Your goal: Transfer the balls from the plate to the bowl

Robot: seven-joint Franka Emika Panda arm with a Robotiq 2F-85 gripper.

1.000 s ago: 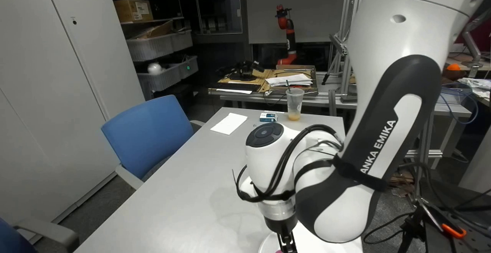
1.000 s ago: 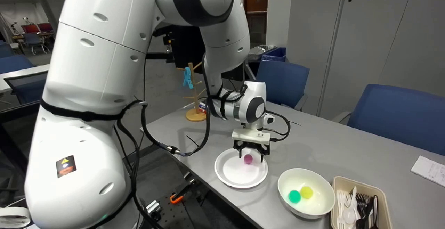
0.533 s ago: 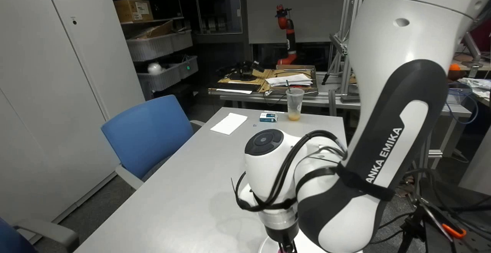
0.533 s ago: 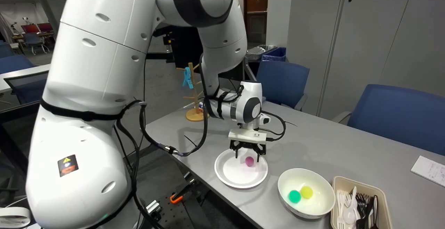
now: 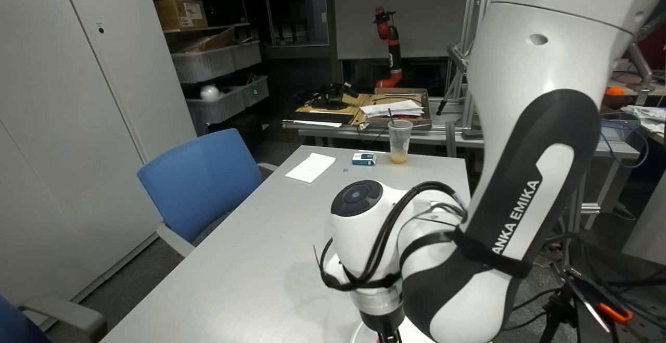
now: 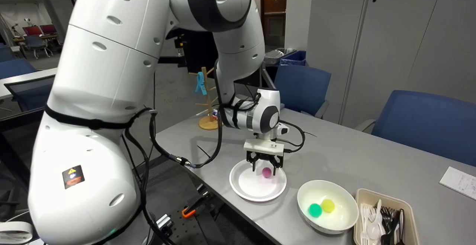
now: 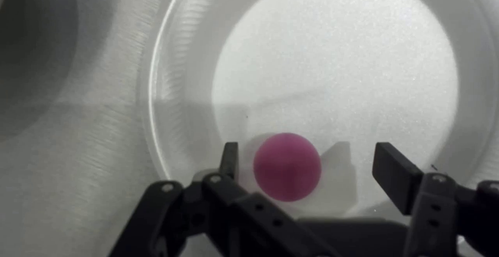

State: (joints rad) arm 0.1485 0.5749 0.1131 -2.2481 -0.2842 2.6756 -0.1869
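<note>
The claw [image 7: 310, 162] points down over the white plate [image 6: 256, 188], its two fingers [image 7: 395, 179] standing wide apart with the pink ball [image 7: 287, 167] between them. A gap shows on either side of the ball in the wrist view, the narrower one toward the finger at that view's left. The ball lies on the plate, off its middle. In an exterior view, the white bowl [image 6: 331, 190] stands on the grey surface [image 6: 334, 159] near the plate yet apart from it, and in it lie the green ball [image 6: 315, 210] and the yellow ball [image 6: 328, 205], side by side. The bowl stands between the plate and a beige tray [image 6: 409, 216] of white and black cutlery [image 6: 375, 228]; whether bowl and tray touch, I cannot tell. A wooden stand [image 6: 209, 123] with a blue clip [image 6: 200, 84] on it is near an edge of the surface. In an exterior view, it also bears a clear cup [image 5: 399, 140], a small box [image 5: 363, 159] and a white sheet [image 5: 311, 167].
</note>
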